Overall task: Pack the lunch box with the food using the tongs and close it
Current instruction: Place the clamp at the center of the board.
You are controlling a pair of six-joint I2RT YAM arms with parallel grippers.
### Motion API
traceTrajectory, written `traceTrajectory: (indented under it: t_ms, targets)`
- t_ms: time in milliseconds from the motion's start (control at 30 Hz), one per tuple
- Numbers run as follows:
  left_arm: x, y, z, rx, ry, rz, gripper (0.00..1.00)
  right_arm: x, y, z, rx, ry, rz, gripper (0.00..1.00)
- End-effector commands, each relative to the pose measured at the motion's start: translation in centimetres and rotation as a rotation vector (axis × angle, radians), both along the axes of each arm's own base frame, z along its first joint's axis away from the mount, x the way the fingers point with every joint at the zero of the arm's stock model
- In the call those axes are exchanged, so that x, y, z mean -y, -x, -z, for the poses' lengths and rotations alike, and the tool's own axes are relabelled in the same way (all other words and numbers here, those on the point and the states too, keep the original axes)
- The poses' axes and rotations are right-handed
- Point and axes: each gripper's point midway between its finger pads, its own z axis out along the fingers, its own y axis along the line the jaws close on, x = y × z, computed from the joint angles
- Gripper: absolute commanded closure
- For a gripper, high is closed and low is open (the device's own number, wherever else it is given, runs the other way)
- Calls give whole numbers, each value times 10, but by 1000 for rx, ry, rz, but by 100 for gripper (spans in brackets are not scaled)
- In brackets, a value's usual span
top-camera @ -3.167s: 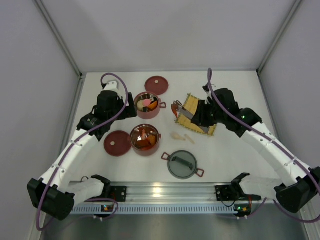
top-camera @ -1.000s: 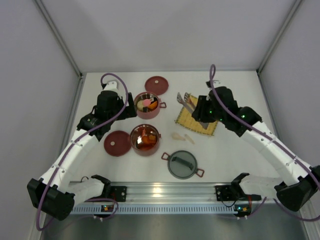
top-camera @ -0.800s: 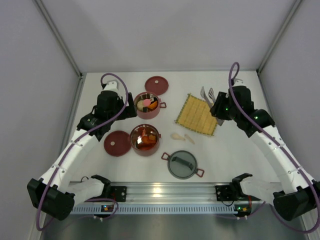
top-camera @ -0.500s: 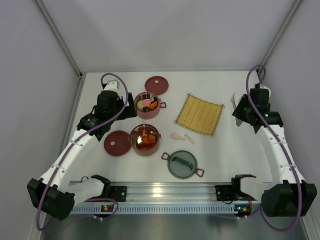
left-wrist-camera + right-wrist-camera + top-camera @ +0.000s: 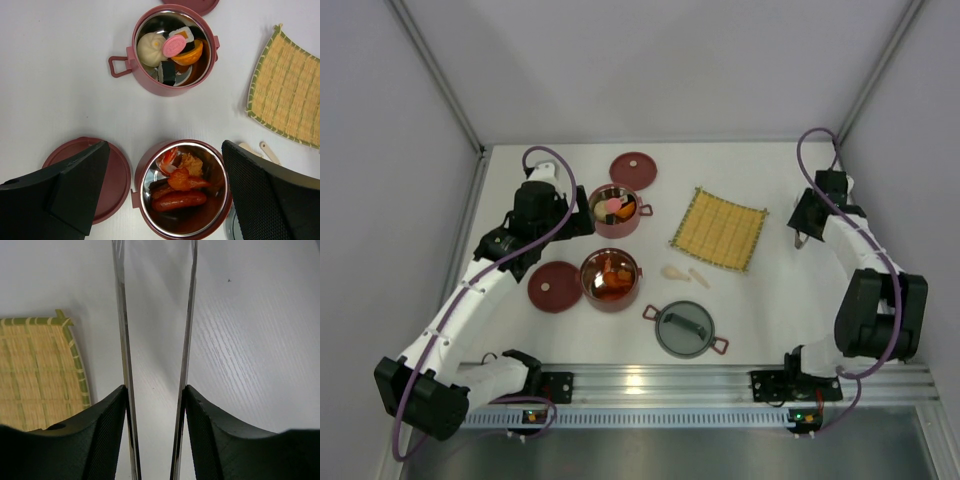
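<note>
**A:** What has shifted most?

**B:** The right arm [image 5: 865,262] has swung off the yellow mat [image 5: 720,228] to the table's right side. The right gripper [image 5: 154,395] is clamped on the tongs [image 5: 122,340], whose two thin arms run out between its pads with nothing seen between them.

**A:** And the lunch box?

**B:** Its far bowl [image 5: 150,87] and near bowl [image 5: 142,172] stand uncovered left of the mat. The left gripper [image 5: 164,150] hangs over them, spread wide and holding nothing. The red lids [image 5: 633,170] and the grey domed lid [image 5: 684,330] lie apart on the table.

**A:** The food?

**B:** The food [image 5: 175,47] sits in the bowls, and none shows on the mat. Packing looks finished; the tongs are probably being parked, with closing the box still to do.
</note>
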Motion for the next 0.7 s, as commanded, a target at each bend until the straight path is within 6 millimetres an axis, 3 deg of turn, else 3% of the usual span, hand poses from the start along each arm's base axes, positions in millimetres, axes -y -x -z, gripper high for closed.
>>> traceTrajectory:
  t_ms: [0,167,300,400,667]
  targets:
    - [0,0,-10,39,11,5,1,15,-25,-1,66,40,9,51]
    - [0,1,-9,37,11,8,1,12,-20,28,-20,5,18,48]
    - [0,2,-8,37,11,8,1,6,-4,58,-98,-24,17,46]
    - [0,2,-9,38,12,10,1,5,3,68,-137,-29,12,43]
    - [0,2,-8,36,11,6,1,2,9,62,-148,-42,1,32]
